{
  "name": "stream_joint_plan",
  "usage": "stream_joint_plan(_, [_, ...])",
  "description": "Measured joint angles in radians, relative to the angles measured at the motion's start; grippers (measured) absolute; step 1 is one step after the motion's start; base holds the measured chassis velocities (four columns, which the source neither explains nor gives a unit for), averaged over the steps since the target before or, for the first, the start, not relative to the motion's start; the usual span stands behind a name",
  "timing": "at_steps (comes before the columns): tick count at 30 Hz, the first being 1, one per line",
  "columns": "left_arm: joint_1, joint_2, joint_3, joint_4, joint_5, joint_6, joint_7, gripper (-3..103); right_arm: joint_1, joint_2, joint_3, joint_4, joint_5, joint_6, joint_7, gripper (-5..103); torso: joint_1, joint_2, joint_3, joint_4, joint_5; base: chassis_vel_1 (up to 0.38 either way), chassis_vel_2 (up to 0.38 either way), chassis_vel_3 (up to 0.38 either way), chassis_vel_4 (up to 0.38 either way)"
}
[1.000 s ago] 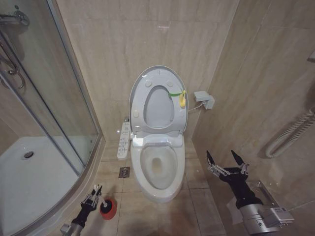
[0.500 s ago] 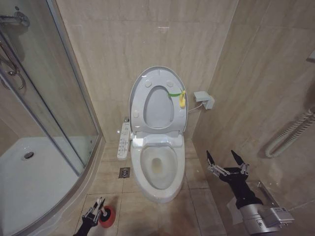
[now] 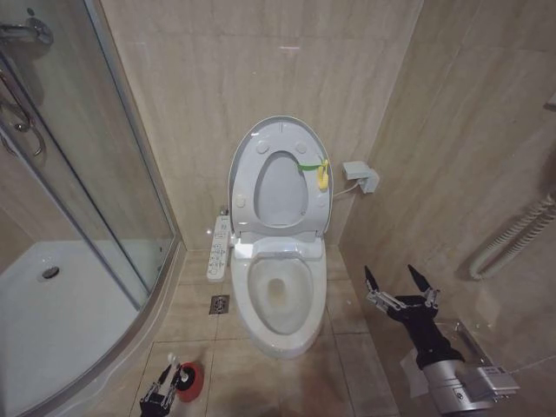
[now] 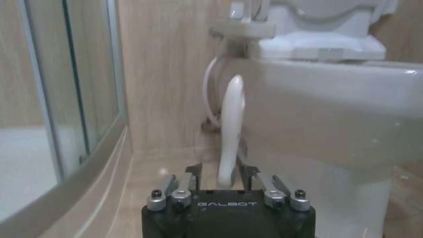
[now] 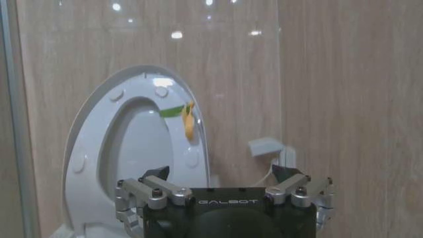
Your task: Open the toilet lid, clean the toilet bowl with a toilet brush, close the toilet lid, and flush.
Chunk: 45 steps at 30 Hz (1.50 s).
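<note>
Already the toilet lid (image 3: 280, 174) stands raised against the wall, ring seat up with it, leaving the toilet bowl (image 3: 278, 300) exposed. Over the last second the left claw (image 3: 162, 395) has drawn back low along the floor beside the red holder cup (image 3: 190, 382); its fingers are opening around the white handle of the toilet brush (image 4: 228, 134), which stands upright between them. The right claw (image 3: 400, 291) hovers spread and empty, right of the bowl, unmoved. Judgement: opening is complete; brush release is under way.
</note>
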Motion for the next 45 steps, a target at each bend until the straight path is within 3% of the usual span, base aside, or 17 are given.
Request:
stream_joint_plan(1, [-0.001, -0.001, 0.003, -0.001, -0.003, 0.0, -0.002, 47, 0.0, 0.0, 0.0, 0.0, 0.0, 0.0, 0.0, 100, 0.0, 0.0, 0.0, 0.0001, -0.001, 0.0, 0.0, 0.0, 0.0])
stream_joint_plan(7, [0.003, -0.007, 0.004, -0.037, -0.004, 0.0, -0.006, 47, 0.0, 0.0, 0.0, 0.0, 0.0, 0.0, 0.0, 100, 0.0, 0.0, 0.0, 0.0001, -0.0007, 0.0, 0.0, 0.0, 0.0])
stream_joint_plan(8, [0.009, -0.008, 0.004, -0.048, -0.004, 0.0, -0.007, 74, 0.0, 0.0, 0.0, 0.0, 0.0, 0.0, 0.0, 100, 0.0, 0.0, 0.0, 0.0002, -0.0004, 0.0, 0.0, 0.0, 0.0])
stream_joint_plan(15, [0.072, -0.013, -0.012, -0.202, -0.007, 0.0, -0.038, 74, 0.0, 0.0, 0.0, 0.0, 0.0, 0.0, 0.0, 100, 0.0, 0.0, 0.0, 0.0001, -0.0003, 0.0, 0.0, 0.0, 0.0])
stream_joint_plan(16, [0.09, -0.016, -0.021, -0.246, 0.001, 0.0, -0.051, 98, 0.0, 0.0, 0.0, 0.0, 0.0, 0.0, 0.0, 100, 0.0, 0.0, 0.0, 0.0002, -0.0003, 0.0, 0.0, 0.0, 0.0])
stream_joint_plan(25, [0.164, -0.016, -0.099, -0.473, 0.035, 0.017, -0.135, 100, 0.0, 0.0, 0.0, 0.0, 0.0, 0.0, -0.001, 100, 0.0, 0.0, 0.0, 0.0003, -0.0004, 0.0, 0.0, 0.0, 0.0])
stream_joint_plan(28, [0.197, -0.017, -0.149, -0.646, 0.065, 0.081, -0.288, 100, 0.0, 0.0, 0.0, 0.0, 0.0, 0.0, 0.0, 100, 0.0, 0.0, 0.0, 0.0003, -0.0003, 0.0, 0.0, 0.0, 0.0])
stream_joint_plan(29, [0.197, -0.017, -0.149, -0.646, 0.065, 0.081, -0.288, 100, 0.0, 0.0, 0.0, 0.0, 0.0, 0.0, 0.0, 100, 0.0, 0.0, 0.0, 0.0003, -0.0003, 0.0, 0.0, 0.0, 0.0])
stream_joint_plan(30, [0.205, -0.02, -0.165, -0.69, 0.082, 0.112, -0.332, 100, 0.0, 0.0, 0.0, 0.0, 0.0, 0.0, 0.0, 100, 0.0, 0.0, 0.0, -0.0003, -0.0002, 0.0, 0.0, 0.0, 0.0])
stream_joint_plan(32, [0.261, -0.026, -0.188, -0.866, 0.127, 0.274, -0.471, 100, 0.0, 0.0, 0.0, 0.0, 0.0, 0.0, 0.0, 100, 0.0, 0.0, 0.0, 0.0, -0.0004, 0.0, 0.0, 0.0, 0.0])
stream_joint_plan(34, [0.281, -0.026, -0.195, -0.918, 0.133, 0.33, -0.5, 100, 0.0, 0.0, 0.0, 0.0, 0.0, 0.0, -0.001, 100, 0.0, 0.0, 0.0, 0.0002, -0.0003, 0.0, 0.0, 0.0, 0.0])
stream_joint_plan(35, [0.363, -0.022, -0.213, -1.104, 0.128, 0.545, -0.567, 100, 0.0, 0.0, 0.0, 0.0, 0.0, 0.0, -0.001, 100, 0.0, 0.0, 0.0, 0.0003, -0.0002, 0.0, 0.0, 0.0, 0.0])
stream_joint_plan(36, [0.415, -0.02, -0.219, -1.216, 0.081, 0.672, -0.585, 100, 0.0, 0.0, 0.0, 0.0, 0.0, 0.0, 0.0, 100, 0.0, 0.0, 0.0, 0.0005, -0.0002, 0.0, 0.0, 0.0, 0.0])
stream_joint_plan(37, [0.436, -0.021, -0.219, -1.268, 0.06, 0.722, -0.589, 100, 0.0, 0.0, 0.0, 0.0, 0.0, 0.0, 0.0, 100, 0.0, 0.0, 0.0, 0.0006, -0.0004, 0.0, 0.0, 0.0, 0.0])
stream_joint_plan(38, [0.436, -0.021, -0.219, -1.268, 0.06, 0.722, -0.589, 100, 0.0, 0.0, 0.0, 0.0, 0.0, 0.0, 0.0, 100, 0.0, 0.0, 0.0, 0.0006, -0.0004, 0.0, 0.0, 0.0, 0.0])
stream_joint_plan(40, [0.482, -0.029, -0.221, -1.407, 0.043, 0.837, -0.591, 100, 0.0, 0.0, 0.0, 0.0, 0.0, 0.0, 0.0, 100, 0.0, 0.0, 0.0, 0.0002, 0.0001, 0.0, 0.0, 0.0, 0.0])
stream_joint_plan(45, [0.504, -0.052, -0.206, -1.473, 0.154, 0.846, -0.621, 100, 0.0, 0.0, 0.0, 0.0, 0.0, 0.0, 0.0, 100, 0.0, 0.0, 0.0, 0.0002, -0.0004, 0.0, 0.0, 0.0, 0.0])
